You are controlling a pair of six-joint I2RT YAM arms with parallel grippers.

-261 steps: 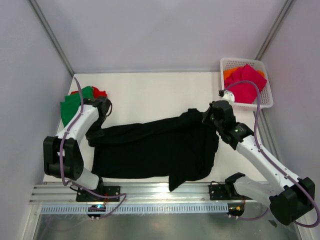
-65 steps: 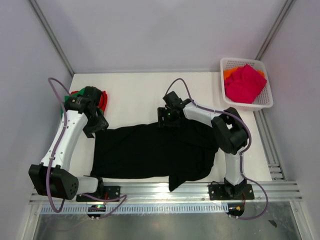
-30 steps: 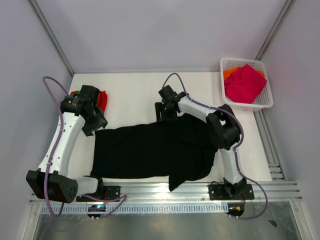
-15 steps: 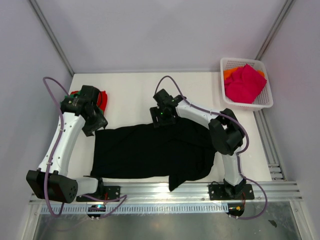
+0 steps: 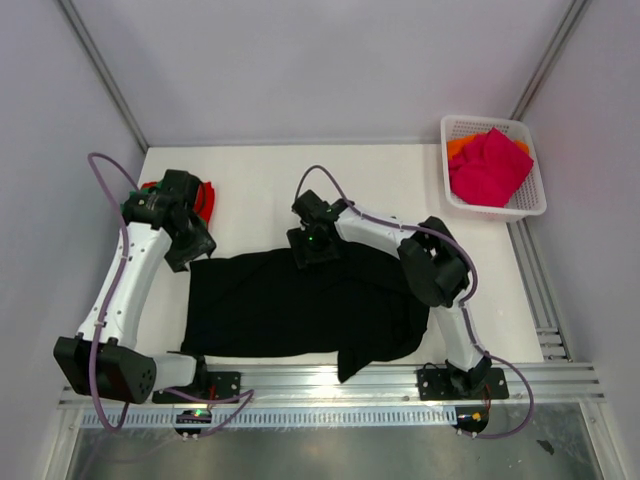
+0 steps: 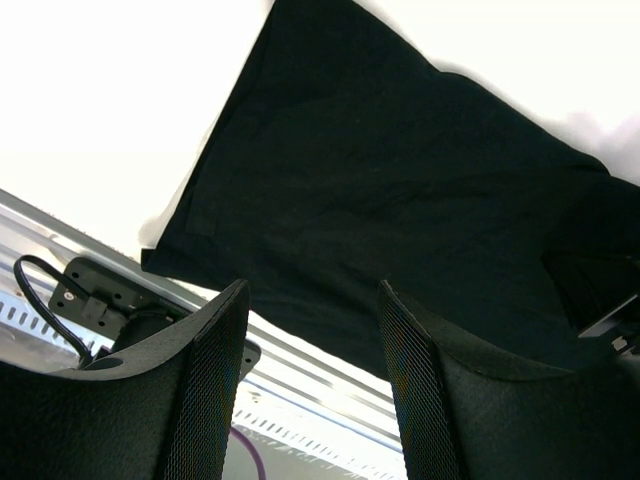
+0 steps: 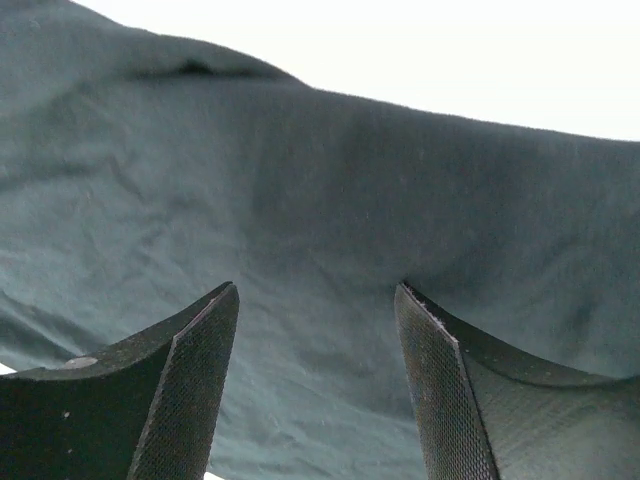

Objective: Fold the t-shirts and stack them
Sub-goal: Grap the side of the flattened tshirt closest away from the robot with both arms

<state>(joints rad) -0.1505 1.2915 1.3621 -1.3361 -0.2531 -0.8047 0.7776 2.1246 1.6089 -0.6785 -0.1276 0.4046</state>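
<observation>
The black t-shirt (image 5: 300, 305) is laid along the near edge of the surface (image 5: 260, 190), with the left hand (image 6: 312, 300) and right hand (image 7: 315, 295) held spread at its far side.

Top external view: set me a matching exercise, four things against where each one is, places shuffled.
Things:
1. black t-shirt
2. magenta-pink t-shirt
3. red t-shirt
4. right gripper

Places:
A. in the white basket
B. spread out mid-table
C. open, over the black t-shirt's far edge
D. far left of the table

Pairs: 1-B, 2-A, 3-D, 4-C
</observation>
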